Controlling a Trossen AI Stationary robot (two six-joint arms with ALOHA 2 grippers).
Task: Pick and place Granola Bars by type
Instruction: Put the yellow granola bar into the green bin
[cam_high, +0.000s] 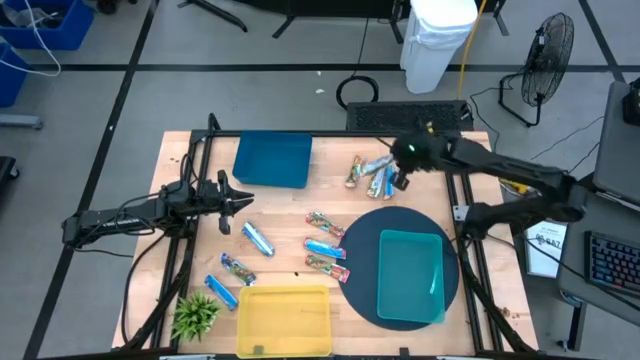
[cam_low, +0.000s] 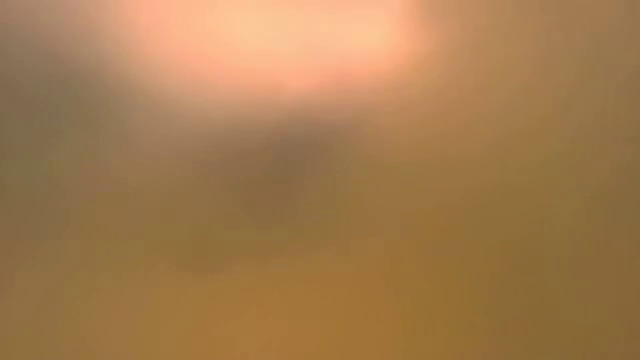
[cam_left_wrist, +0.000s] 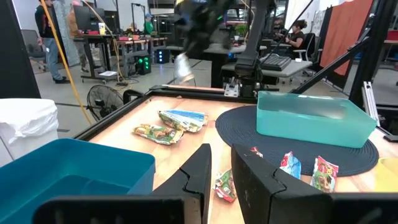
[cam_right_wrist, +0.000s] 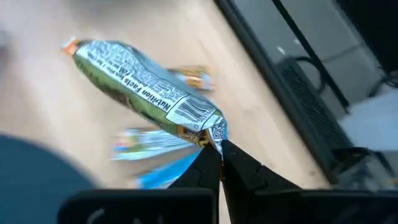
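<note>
The right gripper (cam_right_wrist: 219, 149) was pinched shut on the crimped end of a green granola bar (cam_right_wrist: 143, 90), which hung lifted clear of the desk (cam_high: 190, 150) beside the far rim of the round dark mat (cam_high: 362, 235). In the high view that gripper (cam_high: 400, 182) sat at the edge of the small heap of bars (cam_high: 368, 174) just beyond the mat. The remaining bars lay loose on the desk: a cluster of three (cam_high: 326, 244) against the mat's left edge, and blue-wrapped ones (cam_high: 257, 239) farther from the mat, toward the yellow tray (cam_high: 285, 320) and the small green plant (cam_high: 196, 314).

The step in hand looked like the pick of one bar from the heap, with the lift begun and no bar yet in the teal tray (cam_high: 410, 276) that stood on the mat. The next move would call for carrying the bar over whichever tray suits its type, lowering it inside the rim and letting go; held only by its end seal, it may swing or slip.

The left gripper (cam_high: 240, 197) waited well away from the mat, near the blue tray (cam_high: 273, 160), its fingers (cam_left_wrist: 202, 174) slightly parted and holding nothing.
</note>
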